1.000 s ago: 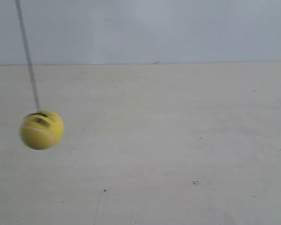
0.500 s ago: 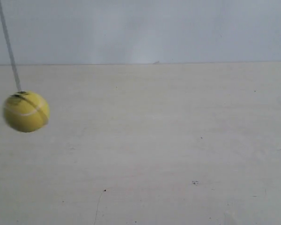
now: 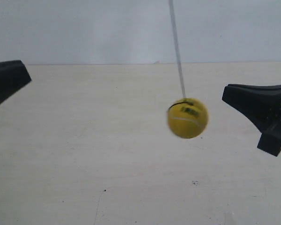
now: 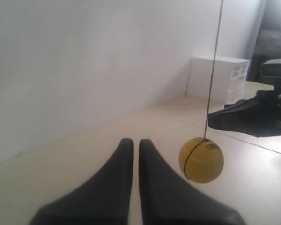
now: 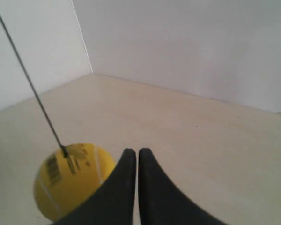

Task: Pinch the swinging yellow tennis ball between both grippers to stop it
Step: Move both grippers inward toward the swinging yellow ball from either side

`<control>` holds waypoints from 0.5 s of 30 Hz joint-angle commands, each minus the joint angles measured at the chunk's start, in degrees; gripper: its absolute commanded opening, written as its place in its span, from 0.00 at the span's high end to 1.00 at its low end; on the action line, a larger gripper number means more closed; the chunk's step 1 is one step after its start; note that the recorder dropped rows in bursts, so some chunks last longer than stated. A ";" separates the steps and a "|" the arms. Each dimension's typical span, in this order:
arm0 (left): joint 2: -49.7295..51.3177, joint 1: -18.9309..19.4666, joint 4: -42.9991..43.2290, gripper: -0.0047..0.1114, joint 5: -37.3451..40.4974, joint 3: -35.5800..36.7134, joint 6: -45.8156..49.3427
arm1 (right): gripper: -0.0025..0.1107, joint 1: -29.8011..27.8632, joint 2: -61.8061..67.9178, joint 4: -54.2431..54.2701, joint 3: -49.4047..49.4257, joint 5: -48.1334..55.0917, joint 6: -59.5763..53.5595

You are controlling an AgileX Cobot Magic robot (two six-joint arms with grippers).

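Yellow tennis ball (image 3: 187, 118) hangs on its thin string (image 3: 176, 51) above the pale bench (image 3: 93, 154), touching neither gripper. We see it right of the scene's middle, well apart from the arm at the exterior view's left (image 3: 7, 79) and near the arm at the exterior view's right (image 3: 257, 110). Its barcode label (image 3: 191, 111) faces that camera. The left gripper (image 4: 132, 141) has its jaws pressed together with only a thin slit between them, and the ball is well away from their tips. The right gripper (image 5: 133, 151) also has its jaws pressed together, with the ball just beside and partly behind one of them.
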 commanded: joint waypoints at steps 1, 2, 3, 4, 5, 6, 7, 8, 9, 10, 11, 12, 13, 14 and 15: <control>6.55 -4.01 -2.16 0.92 -0.35 -0.26 6.83 | 0.98 0.03 2.78 -0.48 -0.29 -2.95 -3.20; 8.00 -5.01 -2.69 0.92 -0.18 -0.26 8.50 | 0.98 0.03 2.78 -0.48 -0.29 -3.09 -3.34; 9.16 -6.01 -3.03 0.92 0.82 -0.26 9.42 | 0.98 0.03 2.78 -0.71 -0.29 -3.60 -3.67; 10.52 -6.97 -3.13 0.92 2.33 -0.26 9.86 | 0.98 0.03 2.78 -1.05 -0.29 -4.08 -4.11; 11.83 -7.73 -3.13 0.92 4.09 -0.26 10.42 | 0.98 0.03 2.78 -1.81 -0.29 -4.13 -4.22; 12.83 -8.25 -3.13 0.92 5.16 -0.26 11.37 | 0.98 0.03 2.78 -3.20 -0.29 -4.26 -4.22; 13.89 -8.70 -3.13 0.92 5.92 -0.15 12.62 | 0.98 0.03 2.78 -4.82 -0.29 -4.26 -4.22; 14.70 -8.69 -3.13 0.92 6.04 -0.15 13.23 | 0.98 0.03 2.78 -5.26 -0.29 -4.50 -4.22; 15.12 -8.69 -3.13 0.92 5.37 -0.15 13.23 | 0.98 0.03 2.78 -5.52 -0.29 -5.14 -4.22; 15.24 -8.69 -3.13 0.92 4.70 -0.15 13.23 | 0.98 0.03 2.78 -5.82 -0.29 -5.86 -4.22; 15.24 -8.69 -3.13 0.92 4.47 -0.15 13.23 | 0.98 0.03 2.78 -6.12 -0.29 -6.13 -4.22; 15.10 -8.69 -3.13 0.92 4.48 -0.15 13.23 | 0.98 0.03 2.78 -6.42 -0.29 -6.46 -4.22; 14.98 -8.69 -3.13 0.92 4.48 -0.15 13.23 | 0.98 0.03 2.78 -6.53 -0.29 -6.46 -4.22; 14.79 -8.69 -3.13 0.92 4.31 -0.15 13.23 | 0.98 0.03 2.78 -6.53 -0.29 -6.46 -4.22; 14.64 -8.69 -3.13 0.92 3.45 -0.15 13.23 | 0.98 0.03 2.78 -6.53 -0.29 -6.46 -4.22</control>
